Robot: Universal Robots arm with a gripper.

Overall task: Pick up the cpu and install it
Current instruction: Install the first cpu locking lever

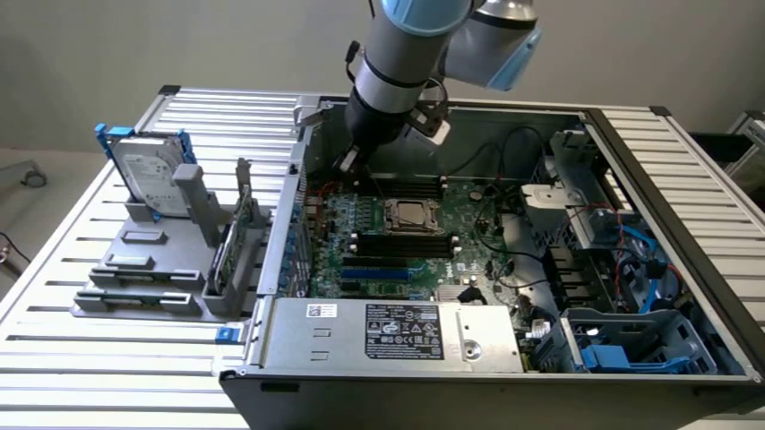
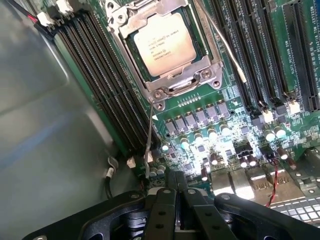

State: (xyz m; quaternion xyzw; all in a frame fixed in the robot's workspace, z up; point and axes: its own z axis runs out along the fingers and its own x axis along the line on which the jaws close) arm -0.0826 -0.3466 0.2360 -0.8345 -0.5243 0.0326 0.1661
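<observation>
Shut tight with nothing between its fingers, the gripper (image 2: pixel 176 187) hangs low over the motherboard (image 2: pixel 235 125), just inside the case wall (image 1: pixel 299 170). Well off to its side in the exterior view's left, outside the case, the hard drive (image 1: pixel 150 170) stands in its grey rack (image 1: pixel 143 269), untouched. Ahead of the fingertips and apart from them, the cpu (image 2: pixel 164 42) lies flat in the socket frame (image 2: pixel 192 82), its pale top plate facing up and sitting square to the frame. The memory slots (image 2: pixel 100 80) run alongside. A thin wire lever (image 2: pixel 149 130) reaches from the frame's corner back toward the hand. It is not latched. By the look of it the pick and the placing are done, and the work stands at the securing stage. Anything further calls for a fine, light touch at the lever or frame, kept clear of the chip's top and the small components (image 2: pixel 200 135) nearest the fingers.
</observation>
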